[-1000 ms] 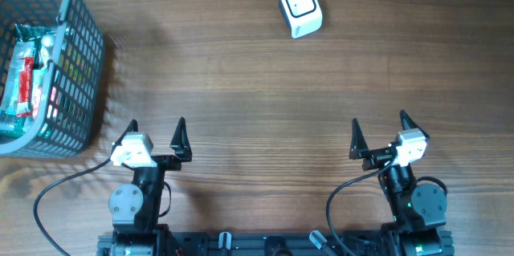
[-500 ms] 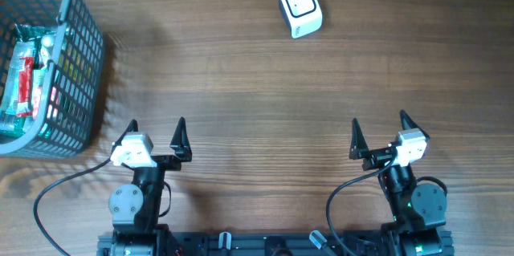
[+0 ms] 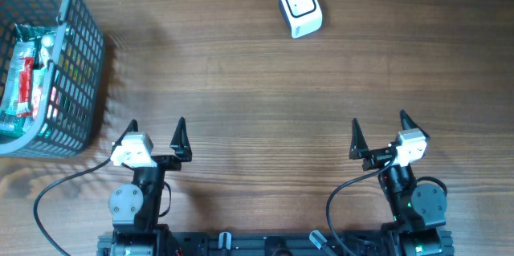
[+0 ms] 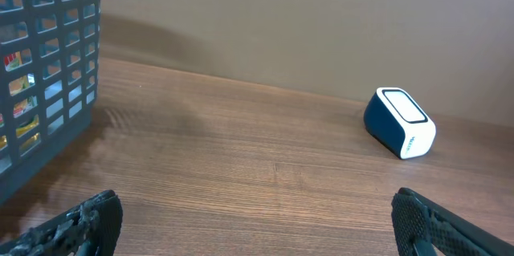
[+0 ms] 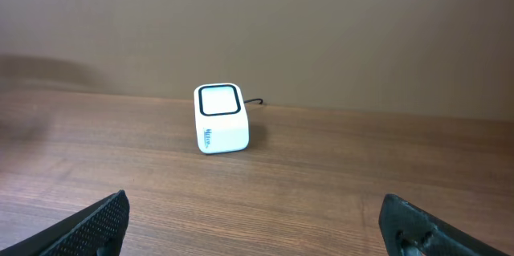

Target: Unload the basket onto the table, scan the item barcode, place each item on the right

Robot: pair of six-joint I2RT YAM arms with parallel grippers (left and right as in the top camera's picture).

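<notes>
A white barcode scanner (image 3: 300, 9) with a dark-framed window and a cable sits at the table's far middle; it also shows in the left wrist view (image 4: 399, 122) and the right wrist view (image 5: 220, 118). Packaged items (image 3: 28, 75), red, white and green, lie inside the blue-grey wire basket (image 3: 84, 55) at the far left. My left gripper (image 3: 157, 129) rests near the front edge, open and holding nothing. My right gripper (image 3: 377, 126) is at the front right, also open and with nothing in it. Both are far from the scanner.
The basket's mesh wall (image 4: 48, 87) fills the left of the left wrist view. Bare wooden tabletop (image 3: 257, 103) spreads between the grippers and the scanner. A plain wall rises behind the table's far edge.
</notes>
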